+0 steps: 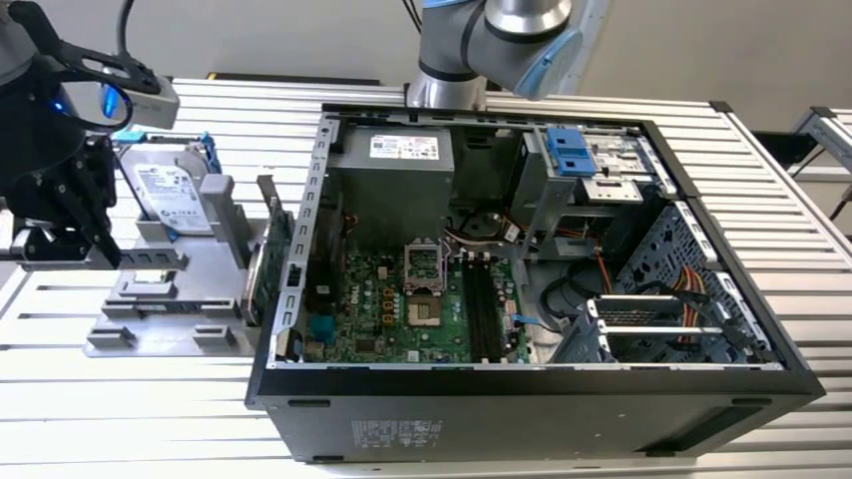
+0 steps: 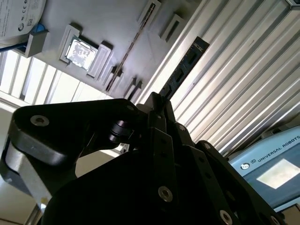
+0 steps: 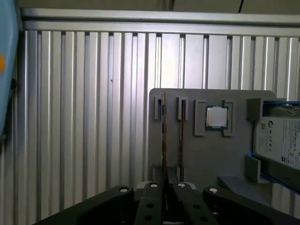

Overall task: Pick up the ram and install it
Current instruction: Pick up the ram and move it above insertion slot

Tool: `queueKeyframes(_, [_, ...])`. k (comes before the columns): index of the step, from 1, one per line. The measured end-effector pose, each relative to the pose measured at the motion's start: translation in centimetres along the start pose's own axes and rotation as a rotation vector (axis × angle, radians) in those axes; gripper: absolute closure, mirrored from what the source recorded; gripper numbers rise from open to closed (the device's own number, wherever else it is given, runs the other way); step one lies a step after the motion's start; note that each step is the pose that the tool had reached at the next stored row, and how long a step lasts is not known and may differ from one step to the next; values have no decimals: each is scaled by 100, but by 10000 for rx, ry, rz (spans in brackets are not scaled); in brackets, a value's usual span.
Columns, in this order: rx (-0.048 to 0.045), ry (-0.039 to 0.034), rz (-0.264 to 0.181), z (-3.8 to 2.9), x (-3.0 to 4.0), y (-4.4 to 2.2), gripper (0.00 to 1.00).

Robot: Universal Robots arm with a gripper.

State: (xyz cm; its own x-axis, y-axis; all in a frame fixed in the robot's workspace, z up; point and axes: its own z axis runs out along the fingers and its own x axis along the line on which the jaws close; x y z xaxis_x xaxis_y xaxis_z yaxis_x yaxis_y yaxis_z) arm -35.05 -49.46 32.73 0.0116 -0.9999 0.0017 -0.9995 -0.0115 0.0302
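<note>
- Dark and narrow, the ram (image 2: 186,63) juts out past the tips of the gripper (image 2: 159,101) in the second wrist view. Black chips show along its flat face.
- The gripper is pinching the ram. Its jaws are pressed together on the stick's near end, and the rest of the stick stands free beyond them.
- Behind the ram in that view lies the slatted metal table (image 2: 243,79), with the grey holder tray (image 2: 112,18) off to one side.
- In the first wrist view the ram (image 3: 180,140) is seen edge-on as a thin dark line. It runs away from the gripper (image 3: 167,190) and lines up with a slot in the grey holder tray (image 3: 201,154).
- Just beside that line, also edge-on, stands a second ram stick.
- The silver processor chip (image 3: 217,117) sits in its square seat on the tray, and the hard drive (image 3: 280,140) lies at the tray's far side.
- In the exterior view the gripper (image 1: 80,215) hangs at the exterior view's left, near the tray (image 1: 160,299).
- The open computer case (image 1: 533,399) lies at the exterior view's right, well apart from the gripper, with long black slots (image 1: 482,309) on its motherboard.
</note>
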Motion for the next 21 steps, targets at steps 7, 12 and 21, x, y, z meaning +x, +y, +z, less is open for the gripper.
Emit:
queueKeyframes(7, [1, -1, 0, -41, 0, 1, 100])
queueKeyframes(12, [0, 1, 0, -76, 0, 2, 100])
queueKeyframes(21, [0, 0, 0, -148, 0, 4, 100])
